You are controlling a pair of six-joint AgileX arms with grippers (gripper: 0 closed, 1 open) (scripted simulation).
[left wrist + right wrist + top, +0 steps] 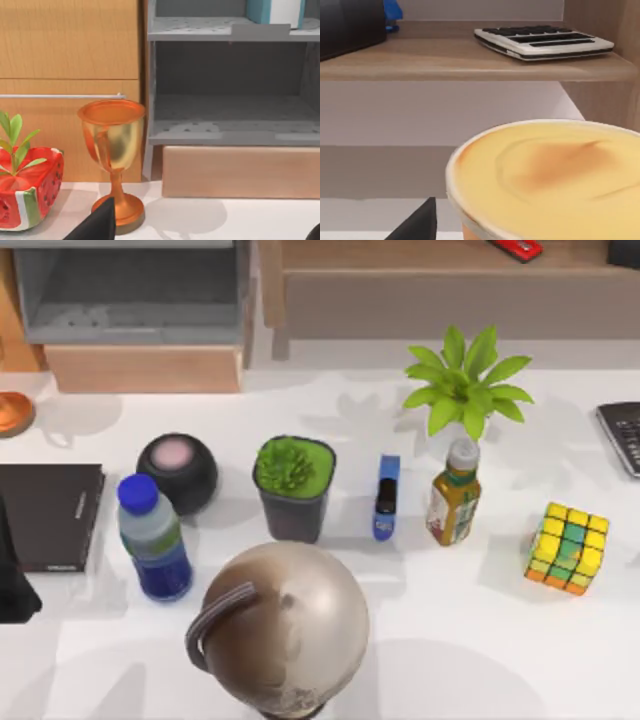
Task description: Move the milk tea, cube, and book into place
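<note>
The milk tea (153,541) is standing upright on the counter (470,640) toward the left, just beside the thin black book (48,515) and in front of the round dark speaker (178,471); we are judging it untouched and free for a side grasp. The cube (568,546) is resting well apart at the right, near the amber bottle (454,494). The teal book (276,11) is sitting upright on the upper level of the grey shelf (230,30), apparently already stored. Our left hand (97,226) is hovering by the copper goblet (113,155) at the counter's left edge, and our right hand (417,222) is hanging near a yellow-topped cup (550,175); we cannot tell how wide either is.
</note>
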